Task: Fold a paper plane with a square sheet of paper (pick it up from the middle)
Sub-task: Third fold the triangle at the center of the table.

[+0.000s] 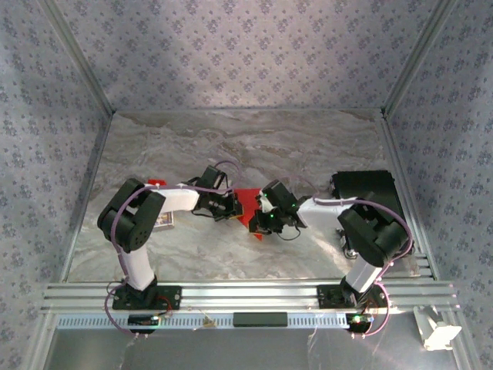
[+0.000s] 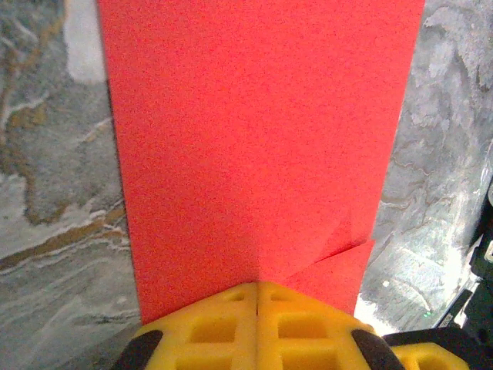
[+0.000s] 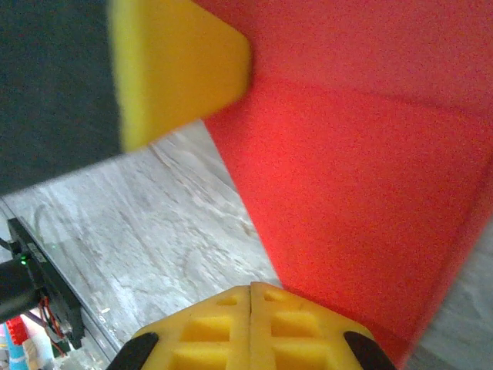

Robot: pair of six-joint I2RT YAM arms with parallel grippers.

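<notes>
At left gripper (image 2: 256, 291) tips: jaws clenched, yellow fingers pressed together with no gap, touching near edge of paper (image 2: 254, 139). Pinched or merely pressed down: cannot tell.

Ahead, toward 12 o'clock in left wrist view: paper as a flat red band, plain, with straight sides. Folded flap (image 2: 339, 270) at 5 o'clock, crease slanting up to right edge. Marble table (image 2: 46, 193) at 9 and 3 o'clock of band.

At right gripper (image 3: 251, 293) tips: jaws likewise clenched, seam shut, set against paper's lower edge. Grasp or mere contact: cannot tell. Paper spread from 12 to 4 o'clock in right wrist view, one faint crease line across it. Yellow pad (image 3: 177, 69) of other gripper at 11 o'clock, over paper's left edge.

From above: paper at table centre, between both grippers, left gripper at its 9 o'clock, right gripper at its 5 o'clock.

Outward from centre:
- card (image 1: 164, 222) at 8 o'clock, beside left arm
- small red scrap (image 1: 156, 183) at 10 o'clock
- black box (image 1: 366, 189) at 3 o'clock, near table's right edge
</notes>
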